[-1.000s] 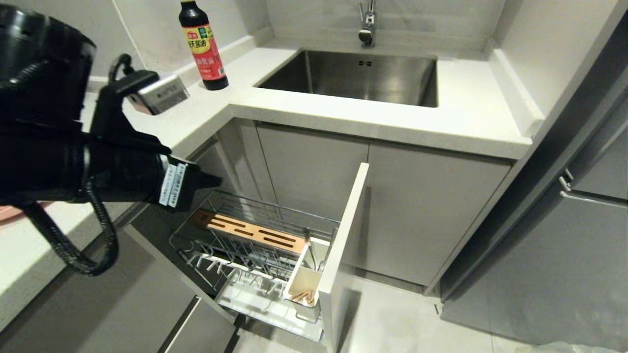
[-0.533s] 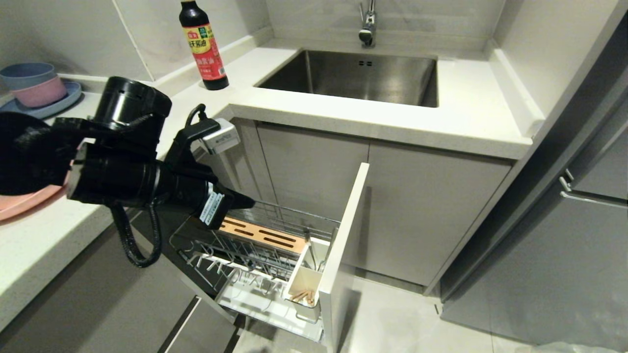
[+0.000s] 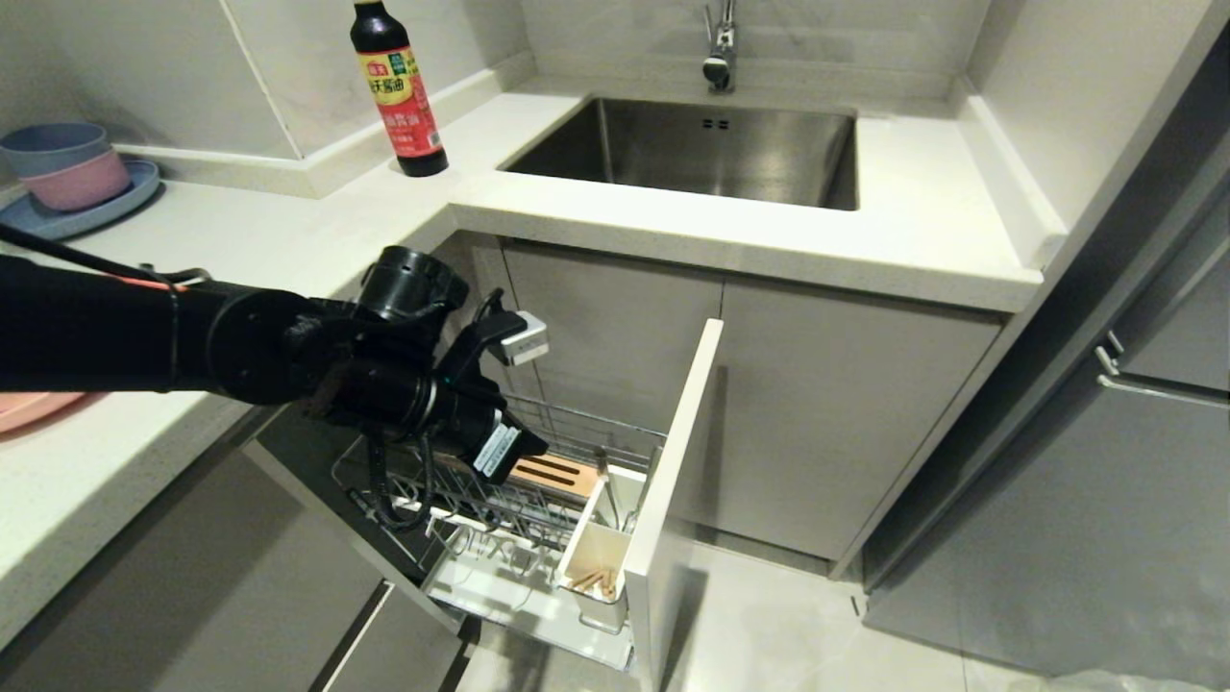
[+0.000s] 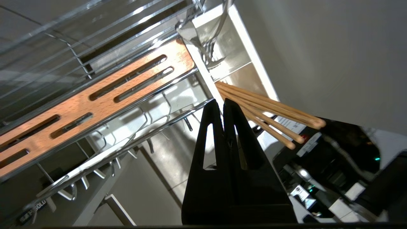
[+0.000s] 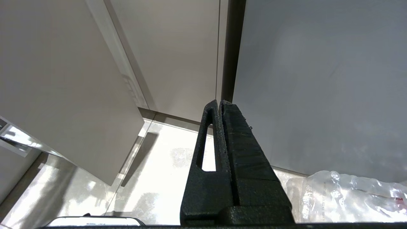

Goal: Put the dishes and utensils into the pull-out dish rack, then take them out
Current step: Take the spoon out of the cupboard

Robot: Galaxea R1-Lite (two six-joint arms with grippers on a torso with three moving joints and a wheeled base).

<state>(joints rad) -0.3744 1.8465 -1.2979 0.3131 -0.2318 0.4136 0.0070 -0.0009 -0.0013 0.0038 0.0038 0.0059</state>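
Head view: the left gripper point(image 3: 533, 447) hangs over the rack point(image 3: 480, 500), above its wooden strip point(image 3: 553, 473), with the chopsticks point(image 3: 591, 580) in the cup point(image 3: 598, 550) lower down.

Left wrist view: fingers pressed together, empty, tips just short of the chopsticks point(image 4: 270, 114).

Right wrist view: the right gripper point(image 5: 221, 103) is closed, empty, near the floor point(image 5: 159, 178).

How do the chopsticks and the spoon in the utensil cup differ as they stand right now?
The chopsticks are light wood, several slim sticks fanned out and leaning over the utensil cup rim; the spoon is shiny silver metal, a single piece, standing at the far end of the cup. The chopsticks lie close beside the shut left gripper; the spoon sits farther beyond it. Both stand in the same white cup of the pull-out dish rack.
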